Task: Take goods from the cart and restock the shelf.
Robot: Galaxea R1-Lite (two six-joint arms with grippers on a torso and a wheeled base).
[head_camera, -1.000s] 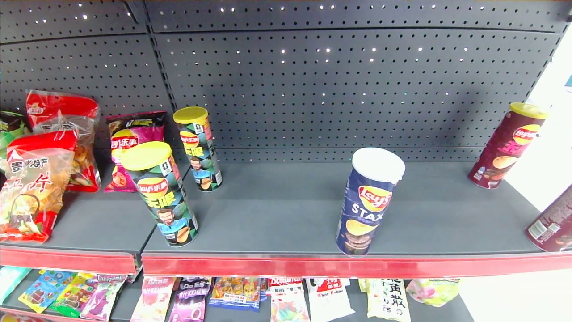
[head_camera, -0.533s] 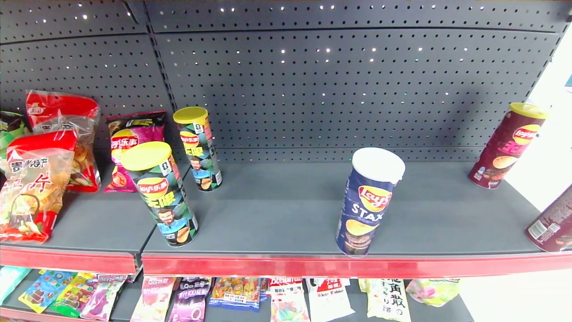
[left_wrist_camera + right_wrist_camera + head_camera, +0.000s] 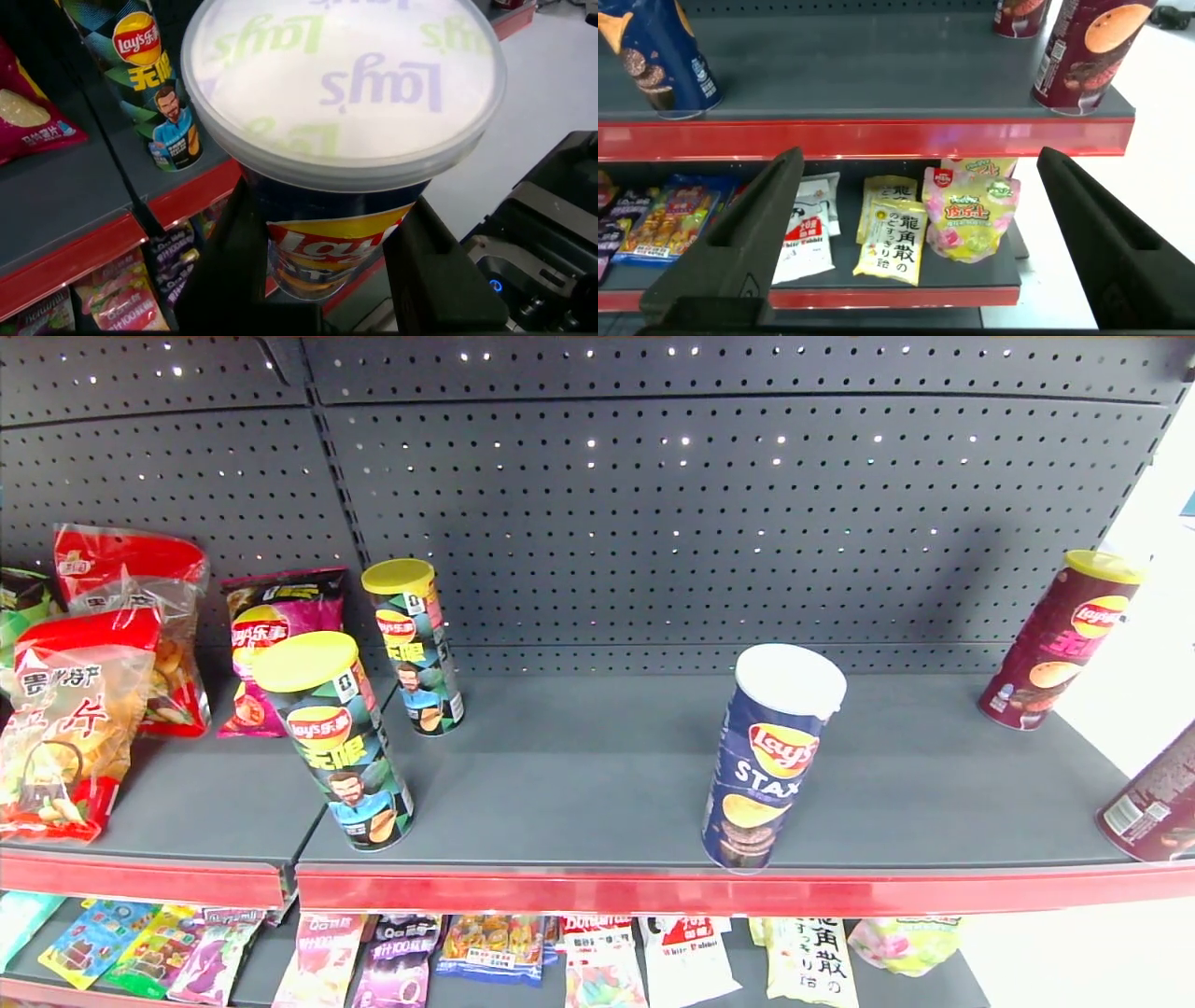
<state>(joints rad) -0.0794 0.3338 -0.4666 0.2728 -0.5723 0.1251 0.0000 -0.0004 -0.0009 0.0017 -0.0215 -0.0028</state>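
The left wrist view shows the left gripper clamped on a dark blue cylindrical crisp can with a translucent white plastic lid, with one black finger on each side of its body. The can is off the grey metal shelf, out in front of the shelf's red front strip, with its lid towards the camera. Pale logo lettering shows faintly on the lid, and the label below it carries a red-and-yellow band. The right wrist view shows the right gripper spread wide with nothing between its black fingers. It faces the red strip and the lower shelf. On that shelf lie a pale yellow packet with dark characters, a green-and-pink packet and a white packet. The head view takes in the upper shelf. A second dark blue can with a white lid stands upright near the front edge. Its label has a round red-and-yellow logo, white letters and a picture of crisps. To the left, a teal-and-black can with a yellow lid stands near the front and another teal-and-black can farther back. A maroon can with a yellow lid stands at the back right, and a further maroon can is at the right edge. Red-and-clear snack bags and a magenta crisp bag stand at the far left, before the perforated grey back panel.
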